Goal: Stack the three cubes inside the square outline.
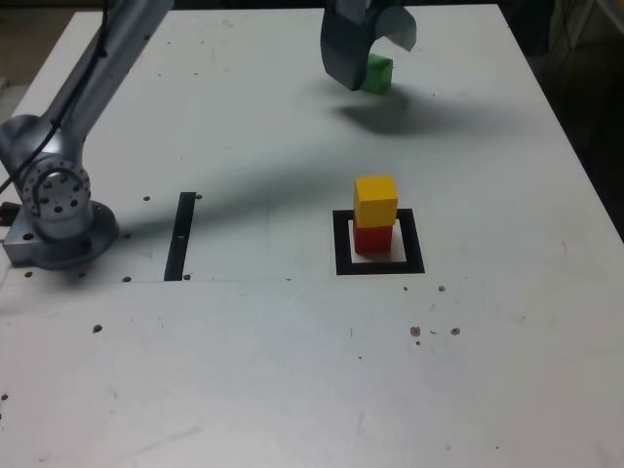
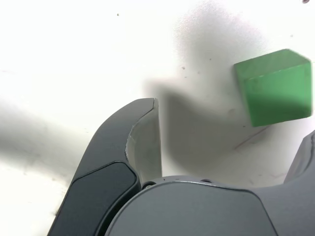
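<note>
Exterior view: green cube (image 1: 377, 74) sits on the white table (image 1: 292, 370) at the far side, well apart from the square outline (image 1: 379, 245). Yellow cube (image 1: 375, 201) is stacked on the red cube (image 1: 371, 238), red one inside the outline. My gripper (image 1: 375, 44) hangs over the green cube, jaws spread wide, holding nothing. Wrist view: green cube (image 2: 274, 87) lies between my two fingers (image 2: 129, 142), nearer one side, not touching either as far as I can tell; my gripper (image 2: 231, 128) is released. Narrow black strip (image 1: 180, 235) lies toward the exterior view's left, near my arm's base (image 1: 58, 219).
</note>
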Available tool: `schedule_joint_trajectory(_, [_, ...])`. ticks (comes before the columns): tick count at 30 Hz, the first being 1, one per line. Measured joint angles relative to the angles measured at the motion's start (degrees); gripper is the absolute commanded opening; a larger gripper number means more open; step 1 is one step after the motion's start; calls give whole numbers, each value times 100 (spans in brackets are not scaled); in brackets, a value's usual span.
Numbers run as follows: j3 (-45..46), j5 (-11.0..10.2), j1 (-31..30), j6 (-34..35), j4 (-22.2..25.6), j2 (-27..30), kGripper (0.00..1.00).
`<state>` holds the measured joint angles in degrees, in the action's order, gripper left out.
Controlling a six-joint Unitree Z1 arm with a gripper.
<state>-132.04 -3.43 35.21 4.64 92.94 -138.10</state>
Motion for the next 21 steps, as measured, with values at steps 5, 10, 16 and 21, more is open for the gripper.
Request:
schedule_joint_trajectory(5, [-170, 74, 96, 159, 0, -86, 99])
schedule_joint_trajectory(10, [-380, 125, 206, 170, 0, -229, 99])
schedule_joint_trajectory(16, [-576, 154, 288, 176, 0, -401, 99])
schedule_joint_trajectory(21, [-733, 167, 321, 176, 0, -537, 99])
